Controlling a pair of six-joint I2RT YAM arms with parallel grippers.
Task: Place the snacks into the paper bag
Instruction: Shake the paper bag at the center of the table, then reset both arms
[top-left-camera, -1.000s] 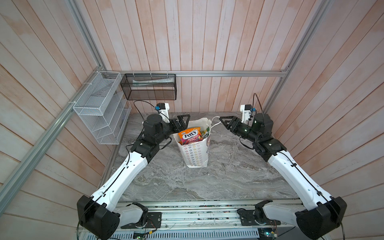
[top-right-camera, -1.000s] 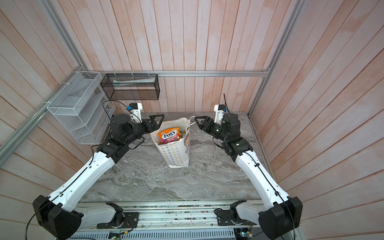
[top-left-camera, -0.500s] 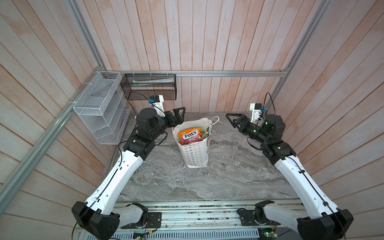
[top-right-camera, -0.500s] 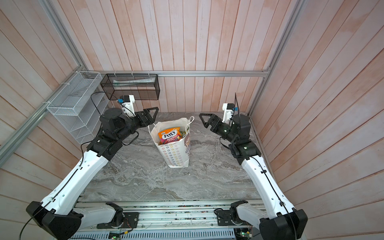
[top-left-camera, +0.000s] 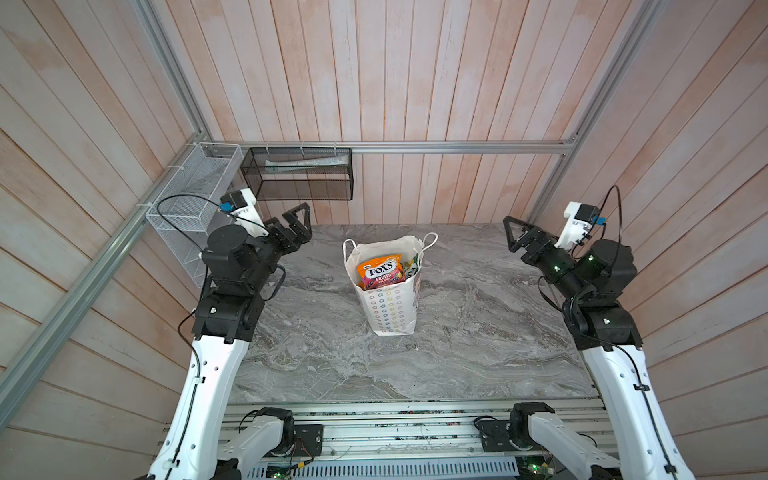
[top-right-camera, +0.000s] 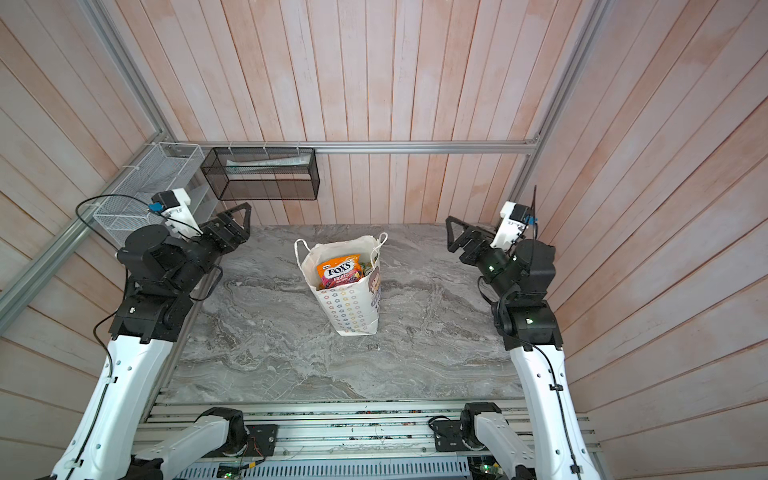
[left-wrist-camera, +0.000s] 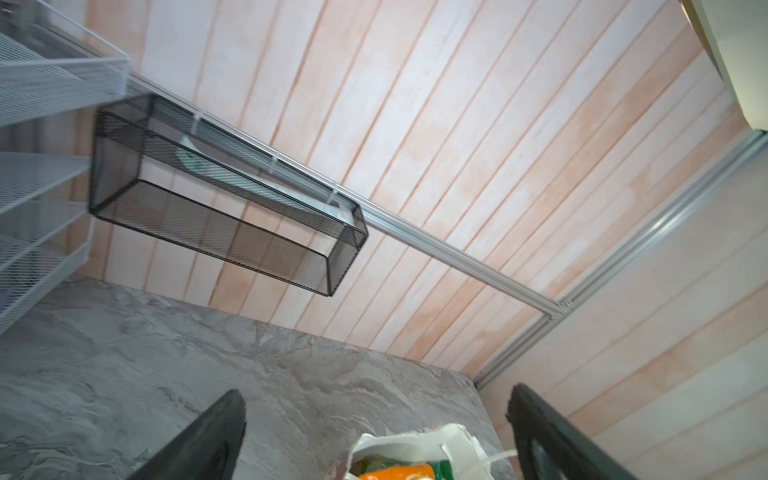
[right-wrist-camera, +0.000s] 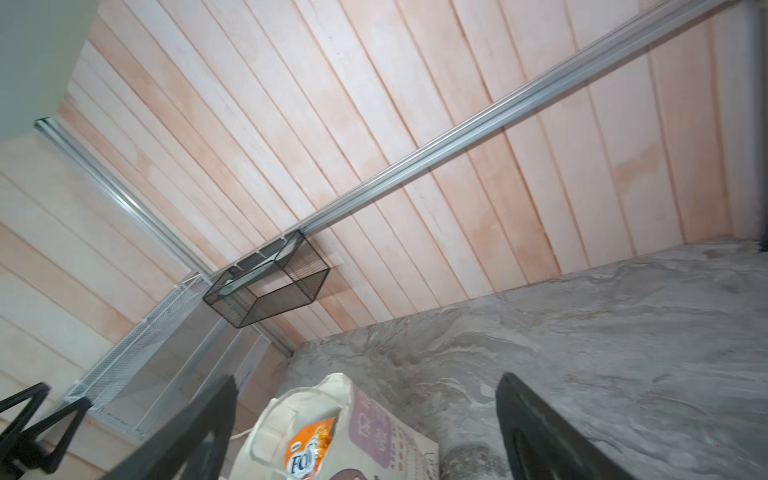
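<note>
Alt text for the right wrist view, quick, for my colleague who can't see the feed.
The white paper bag stands on the grey marble table, an orange FOX'S pouch showing in its open mouth, framed by the open, empty right gripper. Behind it, a black mesh basket hangs on the wood-panelled wall.

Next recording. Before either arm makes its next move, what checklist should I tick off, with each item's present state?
1. paper bag upright, mouth open: ok.
2. orange FOX'S pouch inside the bag, on top: ok.
3. No pouch seen loose on the marble table: ok.
4. left claw open, empty, apart from the bag: ok.
5. right claw open, empty, apart from the bag: ok.
6. How many pouches lie beneath the orange one: cannot tell.
</note>
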